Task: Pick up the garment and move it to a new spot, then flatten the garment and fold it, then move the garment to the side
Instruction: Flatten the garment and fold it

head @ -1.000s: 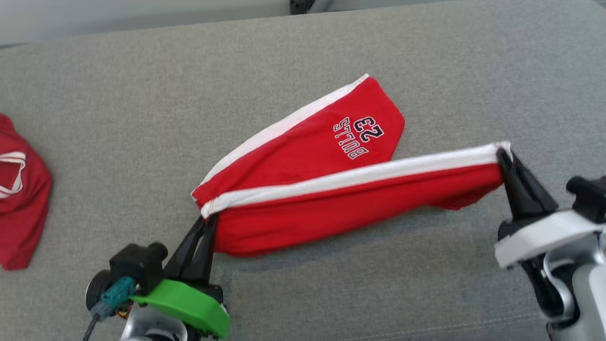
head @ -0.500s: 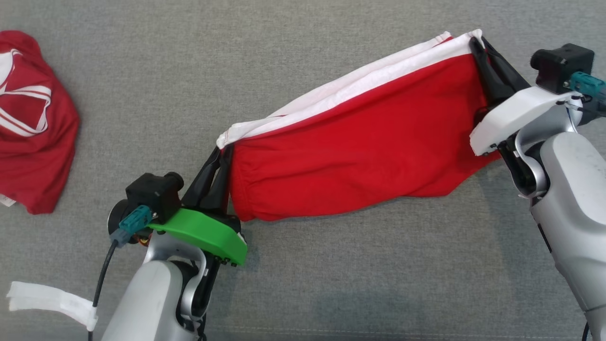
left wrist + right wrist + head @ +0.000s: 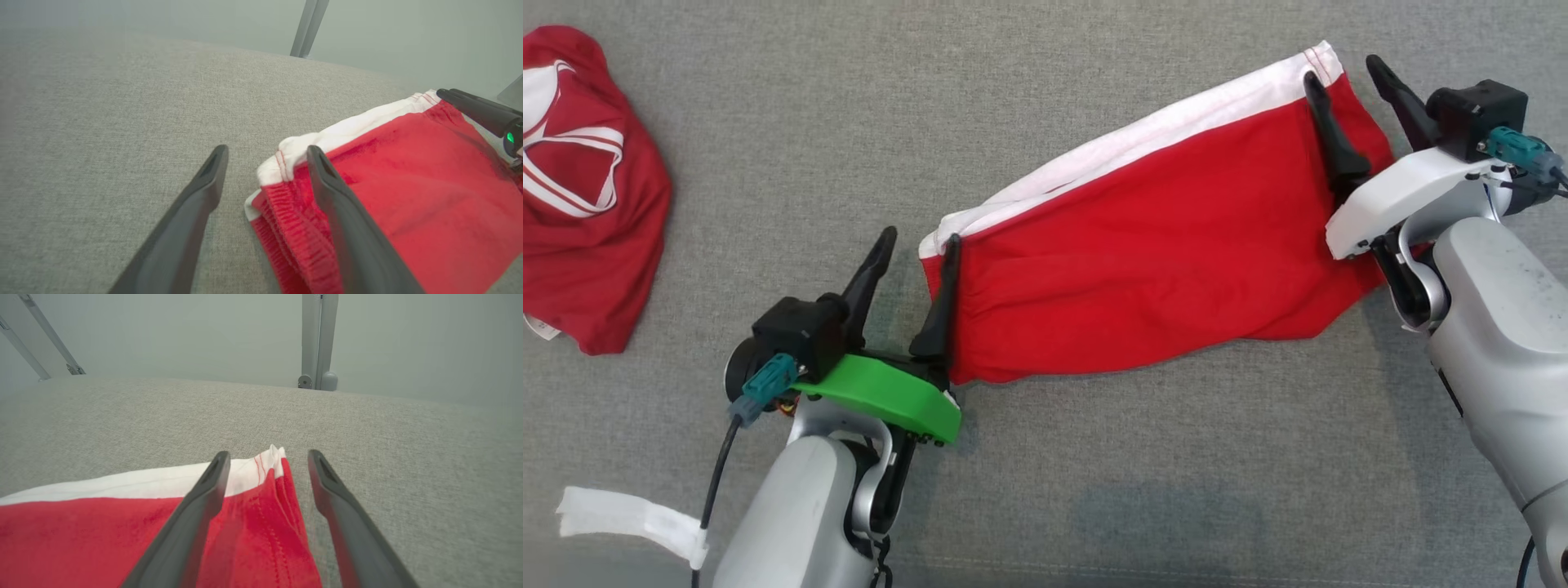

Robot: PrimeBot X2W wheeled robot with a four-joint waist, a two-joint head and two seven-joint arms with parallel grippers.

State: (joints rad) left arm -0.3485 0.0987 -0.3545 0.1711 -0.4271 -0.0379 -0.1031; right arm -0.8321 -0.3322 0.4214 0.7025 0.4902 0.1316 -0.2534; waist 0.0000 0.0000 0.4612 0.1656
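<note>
The bench is covered in grey woven cloth; it carries everything. The shorts lie doubled on it, red with a white side stripe along the far long edge; they run on a slant from the elastic waistband end near the left gripper toward the bench's right side, short of its far edge. Judged by look, the shorts are light, limp knit cloth with no stiffness; they will sag and crease wherever unsupported, and the layers may slide apart. Take hold at the two end corners of the striped edge, where hems and waistband give a thicker bite; pinch both layers together. A second red garment lies bunched well apart, toward the bench's left side.

The left gripper stands wide open and holds nothing; the waistband corner sits between its fingers, one finger over the red cloth. The right gripper is likewise spread wide and empty; the opposite corner lies in its gap. Whether any finger rests on the cloth cannot be told.
</note>
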